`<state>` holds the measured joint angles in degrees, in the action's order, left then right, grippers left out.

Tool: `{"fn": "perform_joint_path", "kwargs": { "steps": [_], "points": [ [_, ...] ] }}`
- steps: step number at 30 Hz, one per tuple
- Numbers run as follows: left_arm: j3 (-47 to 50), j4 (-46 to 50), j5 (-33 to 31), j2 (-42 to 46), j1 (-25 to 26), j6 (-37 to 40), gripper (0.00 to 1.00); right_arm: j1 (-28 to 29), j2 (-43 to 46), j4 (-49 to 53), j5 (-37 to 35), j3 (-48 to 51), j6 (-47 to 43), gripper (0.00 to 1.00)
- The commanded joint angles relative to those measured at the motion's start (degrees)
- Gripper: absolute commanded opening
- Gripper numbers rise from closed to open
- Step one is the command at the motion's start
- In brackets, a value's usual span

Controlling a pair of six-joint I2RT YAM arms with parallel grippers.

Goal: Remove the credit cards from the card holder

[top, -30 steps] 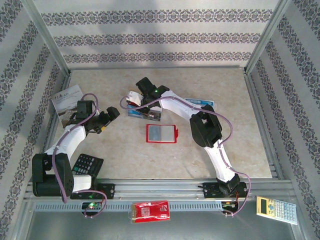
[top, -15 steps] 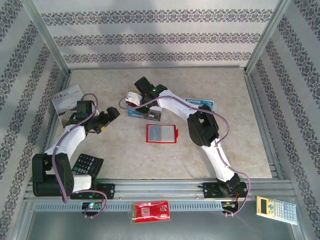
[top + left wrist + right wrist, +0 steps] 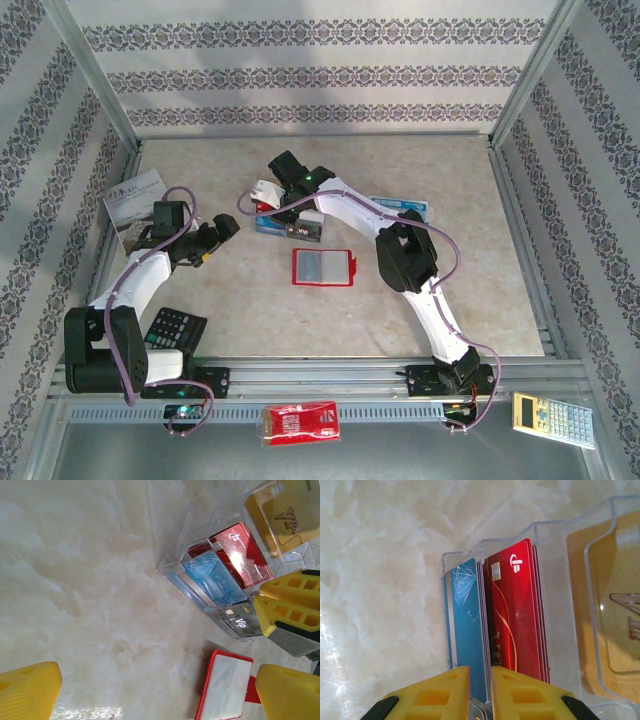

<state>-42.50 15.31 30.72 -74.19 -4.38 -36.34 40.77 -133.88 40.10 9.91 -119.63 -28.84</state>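
The card holder (image 3: 322, 267), a red wallet, lies open mid-table with pale pockets (image 3: 224, 689) facing up. Behind it stands a clear plastic tray (image 3: 285, 226) holding a blue card (image 3: 465, 625), red cards (image 3: 515, 620) and an orange-yellow card (image 3: 615, 630). My right gripper (image 3: 480, 672) hangs over the tray (image 3: 555, 545). Its jaws stand a narrow gap apart, and the blue card's edge shows in that gap. The left gripper (image 3: 222, 232) rests wide open to the tray's left (image 3: 157, 695), with nothing between its fingers. In the left wrist view I see the blue card (image 3: 212, 577) and the right arm's yellow fingers (image 3: 290, 600).
A black calculator (image 3: 172, 327) lies by the left arm's base and a grey booklet (image 3: 135, 200) at the far left. A blue-white flat item (image 3: 405, 208) sits behind the right forearm. A red packet (image 3: 298, 420) and a yellow calculator (image 3: 550, 415) lie below the front rail.
The right gripper's jaws have parted a little over the tray, and its wrist has shifted slightly left. The left arm and the wallet have not moved.
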Motion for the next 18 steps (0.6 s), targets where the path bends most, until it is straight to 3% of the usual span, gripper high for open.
{"fn": "perform_joint_path", "kwargs": {
  "steps": [1, 8, 18],
  "points": [
    [0.32, 1.67, 1.25, 0.06, -0.97, 1.27, 1.0, 0.75, 4.55, -0.21, 2.3, 0.58, 4.51, 0.21],
    [0.16, 1.92, 2.23, 0.19, -0.65, 1.62, 1.0, 0.75, 14.32, -5.39, 0.03, 10.14, 17.94, 0.31],
    [0.12, -0.31, 2.52, 0.01, 2.94, 0.24, 1.0, 0.85, 30.88, -12.36, -10.33, 36.31, 45.37, 0.52]
  ]
}}
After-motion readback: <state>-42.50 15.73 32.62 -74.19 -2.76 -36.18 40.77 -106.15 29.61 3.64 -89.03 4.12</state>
